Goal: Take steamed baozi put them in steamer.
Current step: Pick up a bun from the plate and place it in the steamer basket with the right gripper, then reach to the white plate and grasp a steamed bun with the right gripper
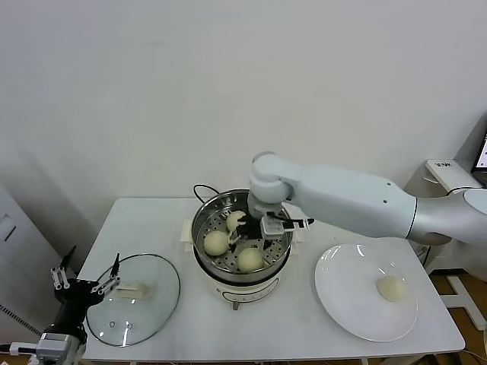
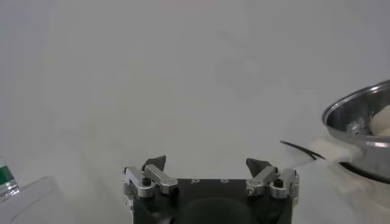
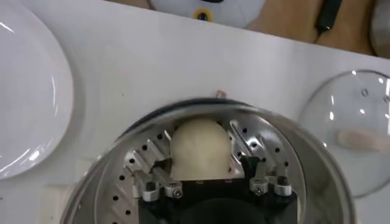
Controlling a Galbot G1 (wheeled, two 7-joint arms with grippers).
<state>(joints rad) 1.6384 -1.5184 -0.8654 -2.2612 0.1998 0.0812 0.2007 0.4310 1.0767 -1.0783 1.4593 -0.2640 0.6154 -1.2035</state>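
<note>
The steel steamer [image 1: 196,230] stands mid-table on its cream base. Three baozi are in it: one at the left [image 1: 216,242], one at the front [image 1: 249,259], and one at the back [image 1: 233,220]. My right gripper [image 1: 242,228] reaches down into the pot. In the right wrist view, the right gripper [image 3: 201,159] is open and empty by the front baozi, low over the perforated tray [image 3: 137,164]. A fourth baozi [image 1: 392,287] lies on the white plate [image 1: 346,304]. My left gripper [image 1: 84,285] is parked open and empty at the table's front left corner.
The round glass lid [image 1: 148,308] lies flat left of the steamer, next to the left gripper; it also shows in the right wrist view [image 3: 347,115]. The black cord [image 1: 202,190] runs behind the pot. The steamer rim [image 2: 359,115] shows in the left wrist view.
</note>
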